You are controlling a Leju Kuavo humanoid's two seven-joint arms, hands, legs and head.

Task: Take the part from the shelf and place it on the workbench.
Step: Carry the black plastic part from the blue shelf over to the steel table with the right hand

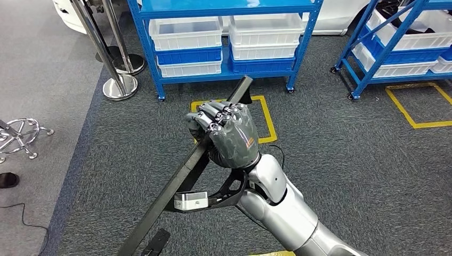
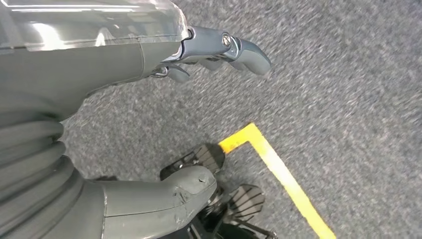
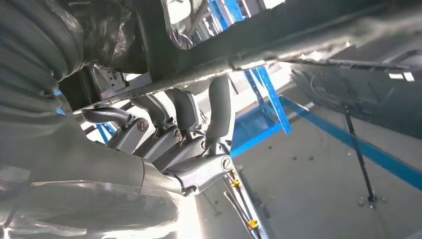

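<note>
right hand point(image 1: 226, 133) is seen wrapped around a long black bar-shaped part point(image 1: 184, 176), fingers point(image 3: 219, 107) curled against its lower edge in the right wrist view. the part is held in the air above dark grey carpet point(image 1: 346, 160), slanting from low near the robot up toward the blue metal shelf rack point(image 1: 224, 37). the grip sits near the upper half of the bar, probably so the long lower end hangs under control; some swing of that end is judged likely during carrying. left hand point(image 2: 149, 74) is seen hanging over the carpet with fingers apart and nothing in it. white and blue plastic bins point(image 1: 186, 32) are stored on the rack. yellow floor tape point(image 1: 266, 120) marks a box before it. chrome stanchion bases point(image 1: 120, 85) stand beside the rack. placement on the workbench is judged not yet done.
</note>
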